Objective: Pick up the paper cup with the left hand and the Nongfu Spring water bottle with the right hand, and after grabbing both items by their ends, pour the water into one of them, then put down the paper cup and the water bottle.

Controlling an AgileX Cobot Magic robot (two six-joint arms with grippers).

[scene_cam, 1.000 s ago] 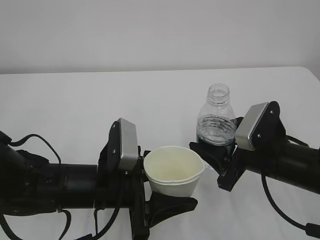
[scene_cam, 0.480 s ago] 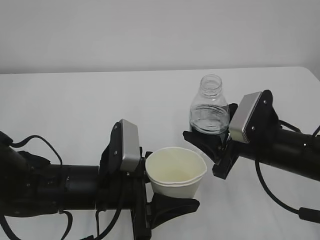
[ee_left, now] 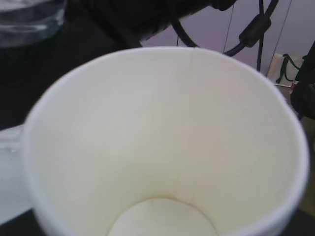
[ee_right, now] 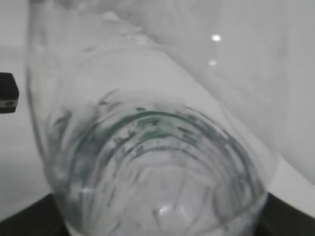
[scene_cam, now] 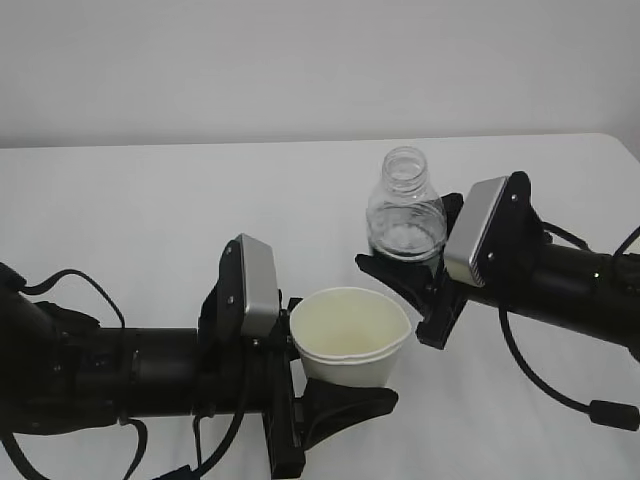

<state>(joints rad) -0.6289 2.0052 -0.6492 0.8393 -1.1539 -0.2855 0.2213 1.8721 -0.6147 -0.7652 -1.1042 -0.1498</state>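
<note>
Nearest the exterior camera, the left hand (scene_cam: 345,385) reaches in from the lower left, a black arm with a grey-silver module (scene_cam: 255,286) on top and black cables (scene_cam: 70,283) looping at its rear. Its jaws pinch the paper cup (scene_cam: 350,335) around the lower body, one black jaw showing just under the cup's base. The cup stands upright, raised off the white table (scene_cam: 150,210), with its mouth open to the ceiling. In the left wrist view the cup (ee_left: 162,142) fills the picture; its pale inside and round bottom look dry.

Just behind and to the right of the cup, the right hand (scene_cam: 405,270) comes in from the right edge, carrying its own grey-silver module (scene_cam: 477,230). Its jaws grip the Nongfu Spring water bottle (scene_cam: 405,215) at the lower end, hiding the bottom part. The bottle is uncapped and leans slightly to the left, its neck higher than the cup's rim and close to it, not touching. The right wrist view looks down the clear ribbed bottle (ee_right: 157,147) toward its base, where the water (ee_right: 162,201) shows blurred through the plastic.

Beyond both arms lies bare tabletop, then a plain pale wall (scene_cam: 300,60).
</note>
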